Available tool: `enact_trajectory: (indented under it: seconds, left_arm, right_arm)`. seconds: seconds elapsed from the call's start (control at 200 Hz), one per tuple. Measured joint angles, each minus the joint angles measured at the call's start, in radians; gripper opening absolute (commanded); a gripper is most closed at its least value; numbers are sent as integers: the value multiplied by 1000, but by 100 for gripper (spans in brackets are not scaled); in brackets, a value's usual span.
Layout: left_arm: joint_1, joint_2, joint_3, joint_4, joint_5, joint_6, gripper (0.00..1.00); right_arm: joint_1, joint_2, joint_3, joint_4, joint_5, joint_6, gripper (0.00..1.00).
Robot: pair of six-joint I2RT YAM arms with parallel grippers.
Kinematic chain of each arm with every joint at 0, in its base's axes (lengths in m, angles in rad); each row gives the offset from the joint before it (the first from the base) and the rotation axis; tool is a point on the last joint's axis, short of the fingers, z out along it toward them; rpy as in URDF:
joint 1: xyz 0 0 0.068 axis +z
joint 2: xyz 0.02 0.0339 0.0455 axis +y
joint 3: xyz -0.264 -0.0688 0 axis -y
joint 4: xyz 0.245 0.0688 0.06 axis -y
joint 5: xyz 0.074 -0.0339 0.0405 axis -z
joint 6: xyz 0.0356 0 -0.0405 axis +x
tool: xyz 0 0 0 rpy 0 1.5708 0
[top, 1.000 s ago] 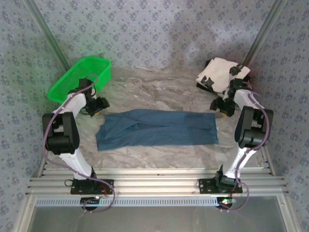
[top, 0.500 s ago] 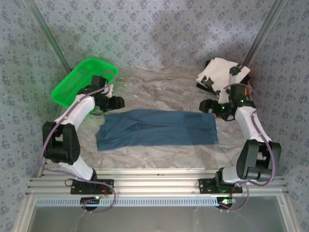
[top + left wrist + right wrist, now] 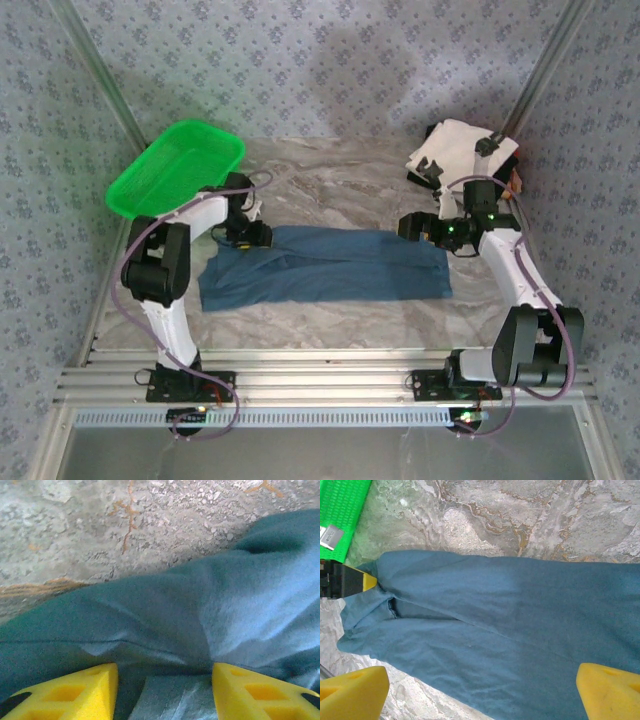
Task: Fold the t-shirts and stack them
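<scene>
A plain dusty-blue t-shirt lies as a long flat strip across the middle of the table. My left gripper is down on its far left corner. In the left wrist view the left gripper has its yellow fingers apart, pressed into the t-shirt, a raised fold of cloth between them. My right gripper hovers over the far right corner. It stands wide open above the t-shirt, gripping nothing. Folded t-shirts, the top one white with black patches, sit at the back right.
A green mesh basket stands at the back left, just behind the left arm, and its edge shows in the right wrist view. Bare marbled tabletop stretches behind the blue shirt and in front of it.
Both arms have swung inward from the table's sides to the blue shirt's far corners. The right jaws have opened wide. The left jaws have narrowed onto the cloth.
</scene>
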Motion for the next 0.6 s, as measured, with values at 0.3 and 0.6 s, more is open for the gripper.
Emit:
enact_trajectory:
  seconds: [0.3, 0.6]
  left_arm:
    - [-23, 13, 14, -4, -33, 39, 24]
    - [-44, -102, -89, -5, -37, 60, 17]
  right_arm:
    - [0, -6, 0, -1, 5, 0, 99]
    - [0, -2, 1, 0, 26, 0, 100]
